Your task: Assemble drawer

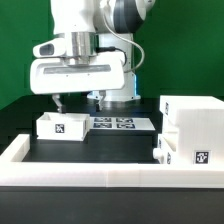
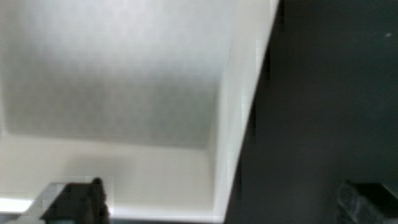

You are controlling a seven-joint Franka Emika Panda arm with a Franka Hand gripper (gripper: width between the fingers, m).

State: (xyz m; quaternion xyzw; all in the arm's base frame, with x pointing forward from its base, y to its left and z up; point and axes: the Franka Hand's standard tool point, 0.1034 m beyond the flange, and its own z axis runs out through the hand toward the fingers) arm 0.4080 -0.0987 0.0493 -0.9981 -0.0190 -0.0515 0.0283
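A small white open-top box (image 1: 62,127) with a tag on its front stands at the exterior view's left. My gripper (image 1: 78,102) hangs open just above it, apart from it. In the wrist view the box (image 2: 125,90) fills most of the picture. My gripper (image 2: 224,203) straddles one side wall, with one finger (image 2: 75,202) over the box's inside and the other over the dark table. The large cube-shaped housing (image 1: 196,118) stands at the exterior view's right. The second small box (image 1: 172,150) sticks out of the housing's lower left side.
The marker board (image 1: 115,124) lies flat behind the middle, between the small box and the housing. A low white border wall (image 1: 100,172) runs along the front and up the left side. The table surface (image 1: 110,148) is black.
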